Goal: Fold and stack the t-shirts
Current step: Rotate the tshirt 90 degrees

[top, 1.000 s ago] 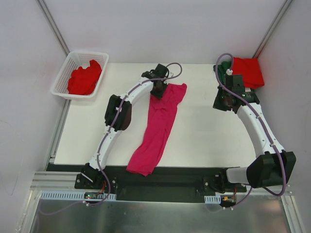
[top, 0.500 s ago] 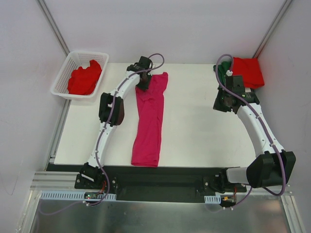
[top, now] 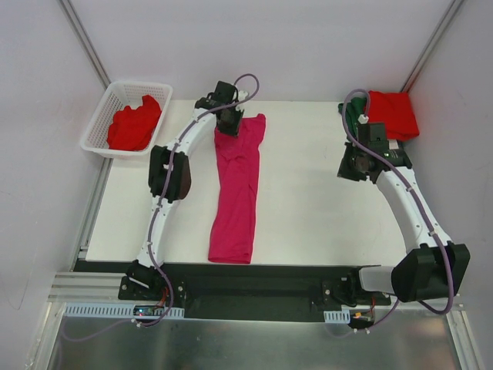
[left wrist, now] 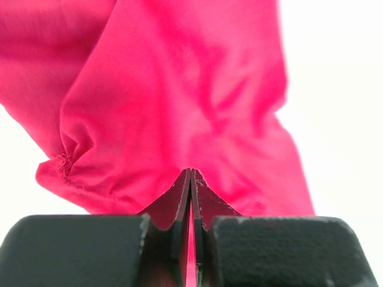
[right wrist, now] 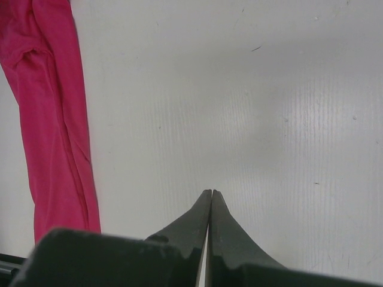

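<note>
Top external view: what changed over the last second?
The left hand, shut on the pink t-shirt, dragged its far end left and back, swinging it from diagonal to nearly straight. The right hand, the red shirt in the basket and the folded stack stayed put.

Open table [top: 308, 193] right of pink shirt [top: 236, 193]

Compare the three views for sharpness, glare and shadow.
Top external: even light, sharp, hardly any shadow. Left wrist: magenta-pink t-shirt slightly soft, table behind washed out white. Right wrist: glare patch on the table's right, own fingers dark.
</note>
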Tool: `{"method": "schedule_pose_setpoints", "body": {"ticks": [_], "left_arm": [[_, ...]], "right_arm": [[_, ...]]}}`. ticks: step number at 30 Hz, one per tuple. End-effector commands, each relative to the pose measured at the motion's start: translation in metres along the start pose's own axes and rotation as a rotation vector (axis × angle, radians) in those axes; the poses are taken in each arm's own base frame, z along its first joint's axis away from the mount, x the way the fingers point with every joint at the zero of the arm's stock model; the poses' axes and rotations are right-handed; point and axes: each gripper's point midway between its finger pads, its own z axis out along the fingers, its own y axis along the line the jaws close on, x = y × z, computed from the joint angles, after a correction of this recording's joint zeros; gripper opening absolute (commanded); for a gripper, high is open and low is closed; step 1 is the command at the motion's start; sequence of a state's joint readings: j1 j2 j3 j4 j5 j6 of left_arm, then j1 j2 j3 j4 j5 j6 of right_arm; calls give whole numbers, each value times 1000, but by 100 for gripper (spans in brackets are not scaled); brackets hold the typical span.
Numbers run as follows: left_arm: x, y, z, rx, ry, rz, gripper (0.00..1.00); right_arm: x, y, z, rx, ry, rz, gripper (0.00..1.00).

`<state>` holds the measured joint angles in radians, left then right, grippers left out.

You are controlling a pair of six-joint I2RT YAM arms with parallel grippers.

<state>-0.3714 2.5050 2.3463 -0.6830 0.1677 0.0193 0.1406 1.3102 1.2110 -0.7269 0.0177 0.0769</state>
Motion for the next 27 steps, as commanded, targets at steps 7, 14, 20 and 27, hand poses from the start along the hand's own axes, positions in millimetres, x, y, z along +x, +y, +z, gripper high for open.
{"method": "schedule_pose_setpoints", "body": {"ticks": [7,14,20,27], "left_arm": [[-82,-71,-156,252,-350,14,30],[-18,-75,-159,252,-285,-35,0],[51,-88,-120,178,-157,-28,0],[98,-107,-68,96,-19,59,0]], "right_arm": [[14,7,-9,-74,12,0,1],[29,18,-4,-133,47,3,1],[33,16,-5,-130,48,-10,1],[36,14,-4,-119,47,-16,1]]}}
